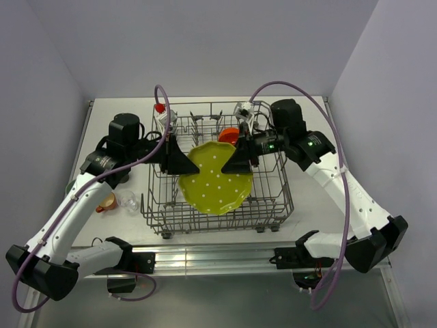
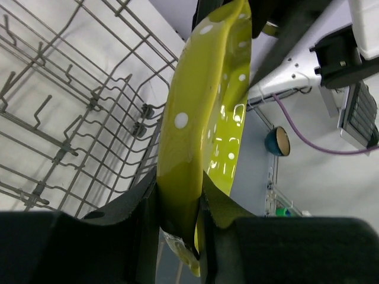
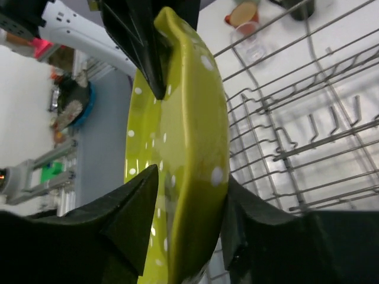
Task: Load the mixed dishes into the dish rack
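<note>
Left gripper clamps and right gripper closes on opposite rims of the yellow-green scalloped plate over the dish rack. Stiff, glossy, likely slippery and breakable: the rim is the hold.

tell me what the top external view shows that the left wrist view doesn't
Only the top external view shows the orange bowl in the far part of the dish rack, and the small orange handled cup and clear glass on the table left of it. Only the left wrist view shows, close up, the fingers of the left end effector pinching the rim of the yellow-green plate. Both show that plate held over the rack.
</note>
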Motion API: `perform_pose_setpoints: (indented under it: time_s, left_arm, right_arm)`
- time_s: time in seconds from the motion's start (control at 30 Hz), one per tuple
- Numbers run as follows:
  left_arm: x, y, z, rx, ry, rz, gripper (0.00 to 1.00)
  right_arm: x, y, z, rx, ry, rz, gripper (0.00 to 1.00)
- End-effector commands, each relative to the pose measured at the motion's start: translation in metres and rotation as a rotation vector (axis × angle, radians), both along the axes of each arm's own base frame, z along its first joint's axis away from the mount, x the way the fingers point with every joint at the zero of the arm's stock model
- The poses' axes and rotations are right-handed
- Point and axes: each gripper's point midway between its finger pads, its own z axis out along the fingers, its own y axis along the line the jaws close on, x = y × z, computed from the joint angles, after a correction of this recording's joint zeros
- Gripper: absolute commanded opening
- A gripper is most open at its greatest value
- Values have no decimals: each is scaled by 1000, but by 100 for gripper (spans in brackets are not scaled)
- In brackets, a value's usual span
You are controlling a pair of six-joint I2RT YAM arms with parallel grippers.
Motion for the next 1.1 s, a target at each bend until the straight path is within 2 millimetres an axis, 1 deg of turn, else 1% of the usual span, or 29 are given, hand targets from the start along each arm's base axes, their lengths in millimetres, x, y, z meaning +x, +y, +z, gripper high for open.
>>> perform_pose_setpoints:
  time_s: [0.0, 0.03, 0.07, 0.1, 0.17, 0.27, 0.3, 0.33, 0.37, 0.4, 0.43, 0.47, 0.5, 0.53, 0.57, 0.6, 0.63, 0.67, 0.73, 0.77, 0.8, 0.83, 0.87, 0.9, 0.93, 0.97, 1.0, 1.03, 1.07]
  left_arm:
    - [-11, 0, 42, -97, -147, -62, 0]
    - [-13, 1, 42, -99, -152, -65, 0]
    - [-14, 1, 41, -99, -149, -68, 0]
    - [-16, 1, 40, -99, -146, -73, 0]
    - [-20, 2, 40, -99, -152, -80, 0]
    - [-21, 4, 36, -92, -141, -69, 0]
    - [-21, 4, 35, -92, -143, -68, 0]
    - [-21, 5, 36, -94, -148, -58, 0]
    - [-20, 6, 35, -88, -147, -42, 3]
    - [-18, 6, 34, -83, -147, -28, 10]
    - [-14, 7, 33, -77, -145, -4, 28]
    - [-12, 7, 33, -73, -147, 7, 38]
    - [-11, 8, 32, -67, -141, 15, 59]
    - [-3, 9, 29, -45, -142, 65, 66]
    - [4, 12, 31, -26, -153, 116, 72]
    - [13, 16, 27, 7, -150, 177, 80]
    - [19, 23, 21, 48, -139, 238, 82]
    - [35, 34, 19, 90, -155, 354, 84]
    - [43, 50, 18, 126, -164, 474, 86]
    - [59, 68, 18, 164, -184, 617, 86]
    - [62, 78, 21, 170, -199, 684, 87]
    - [61, 90, 29, 158, -219, 753, 88]
    - [63, 102, 32, 173, -218, 820, 91]
    - [69, 122, 36, 193, -220, 946, 91]
    - [67, 133, 41, 196, -225, 996, 90]
    - [64, 141, 47, 198, -230, 1035, 91]
    - [61, 148, 54, 184, -244, 1068, 90]
    - [58, 148, 59, 168, -254, 1065, 90]
    - [56, 148, 65, 151, -269, 1058, 89]
  right_arm:
    - [-14, 6, -4, -28, 30, 45, 48]
    - [-12, 8, -5, -26, 26, 38, 37]
    - [-12, 9, -7, -28, 38, 43, 17]
    - [-12, 11, -10, -36, 50, 50, 8]
    - [-14, 13, -11, -44, 68, 66, 0]
    - [-17, 16, -12, -51, 85, 76, 0]
    - [-23, 17, -8, -38, 91, 80, 0]
    - [-22, 18, -2, -12, 66, 77, 0]
    - [-29, 16, 0, 10, 64, 90, 0]
    - [-33, 15, 4, 29, 65, 94, 0]
    - [-31, 16, 10, 55, 32, 86, 0]
    - [-31, 15, 8, 58, 27, 71, 0]
    - [-34, 14, 13, 73, 15, 65, 0]
    - [-31, 13, 14, 73, 0, 44, 0]
    - [-28, 12, 16, 68, -13, 15, 0]
    - [-21, 11, 15, 54, -33, -31, 0]
    - [-17, 9, 14, 46, -38, -60, 0]
    - [-12, 8, 16, 42, -54, -93, 0]
    - [-5, 5, 17, 33, -75, -136, 0]
    - [1, 3, 20, 28, -89, -174, 0]
    - [6, 1, 22, 21, -113, -204, 0]
    - [17, -4, 20, -8, -130, -273, 0]
    - [24, -8, 29, -14, -167, -316, 0]
    - [30, -12, 32, -28, -201, -345, 0]
    - [41, -18, 37, -39, -237, -408, 0]
    - [44, -22, 50, -29, -283, -436, 0]
    - [50, -26, 56, -34, -336, -452, 0]
    - [54, -28, 63, -32, -365, -467, 0]
    - [62, -31, 75, -29, -403, -500, 0]
